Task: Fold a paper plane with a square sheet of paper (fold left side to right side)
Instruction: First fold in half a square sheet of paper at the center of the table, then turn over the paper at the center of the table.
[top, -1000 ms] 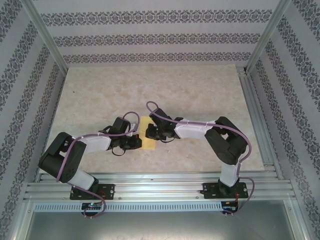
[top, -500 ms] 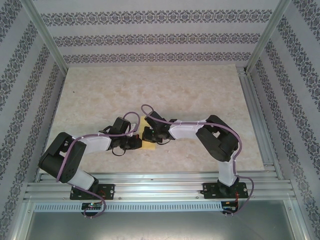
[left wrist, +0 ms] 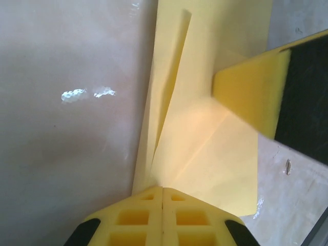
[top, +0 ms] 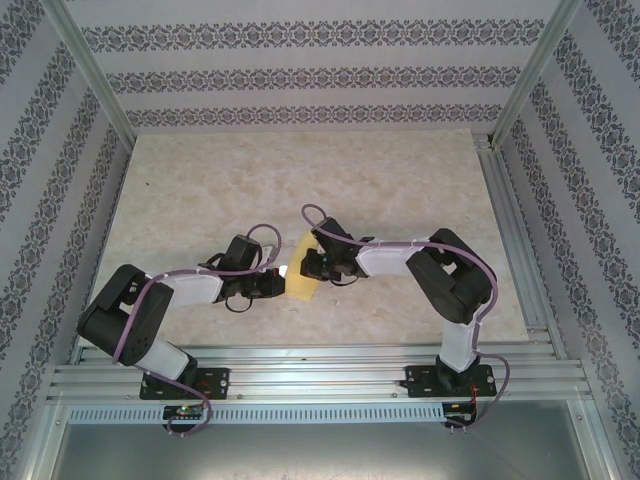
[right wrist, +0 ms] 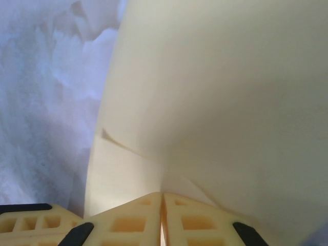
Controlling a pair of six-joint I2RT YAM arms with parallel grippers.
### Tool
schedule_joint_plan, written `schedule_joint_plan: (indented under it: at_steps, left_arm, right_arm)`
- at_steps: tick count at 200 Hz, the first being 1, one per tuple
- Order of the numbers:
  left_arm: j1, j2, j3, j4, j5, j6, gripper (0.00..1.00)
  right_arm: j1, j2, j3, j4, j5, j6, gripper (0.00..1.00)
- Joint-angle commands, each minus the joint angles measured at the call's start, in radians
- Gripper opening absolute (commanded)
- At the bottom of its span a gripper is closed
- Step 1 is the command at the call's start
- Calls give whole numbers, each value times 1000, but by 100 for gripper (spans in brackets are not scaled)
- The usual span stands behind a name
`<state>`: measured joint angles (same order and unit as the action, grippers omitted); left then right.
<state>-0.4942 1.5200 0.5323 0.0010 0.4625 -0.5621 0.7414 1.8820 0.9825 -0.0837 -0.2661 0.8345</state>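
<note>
Right gripper (right wrist: 163, 197): shifted back rightward; fingers nearly shut on paper (left wrist: 205, 148) edge.
Left gripper (left wrist: 163, 192): fingers closed tight, clamping paper at their tips.
Paper: creased, spanning between both fingertips.

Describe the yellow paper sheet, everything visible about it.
The square sheet of paper is thin, plain mustard-yellow and partly folded, with creases and overlapping layers in the left wrist view. It lies on the marble-look table between the two arms, one flap lifted and curving. The right gripper is nearly shut on that flap; the left gripper, shut, meets its near edge.
</note>
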Motion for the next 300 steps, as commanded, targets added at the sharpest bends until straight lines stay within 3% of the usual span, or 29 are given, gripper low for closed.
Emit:
schedule_joint_plan:
  at_steps: [1,27,67,103,147,162,173,230,282,300]
  left_arm:
    - [-10,26,-54,-126,-64,18,0]
    - [-9,23,-51,-125,-63,17,0]
    - [-10,10,-43,-138,-65,23,0]
    - [-11,-36,4,-181,-50,36,0]
    - [-8,-182,188,-334,-45,94,31]
    - [-8,-224,239,-370,-59,111,44]
    - [-9,-234,262,-388,-58,121,47]
    - [-8,-141,221,-306,11,103,48]
    - [-8,50,337,-329,14,256,48]
    - [-8,115,383,-343,18,287,43]
  right_arm:
    - [-81,-3,-76,-112,175,-59,10]
    - [-76,-24,-76,-65,109,-55,11]
    - [-114,-81,-103,-95,162,-72,11]
    - [-167,-280,-110,-195,224,-143,17]
    - [-260,-538,-179,-252,230,-208,32]
    - [-301,-607,-228,-226,188,-213,39]
    - [-327,-646,-270,-185,126,-193,41]
    - [-338,-671,-436,34,-29,-75,43]
    - [-336,-621,-452,58,-71,-131,43]
    - [-336,-610,-459,82,-80,-117,43]
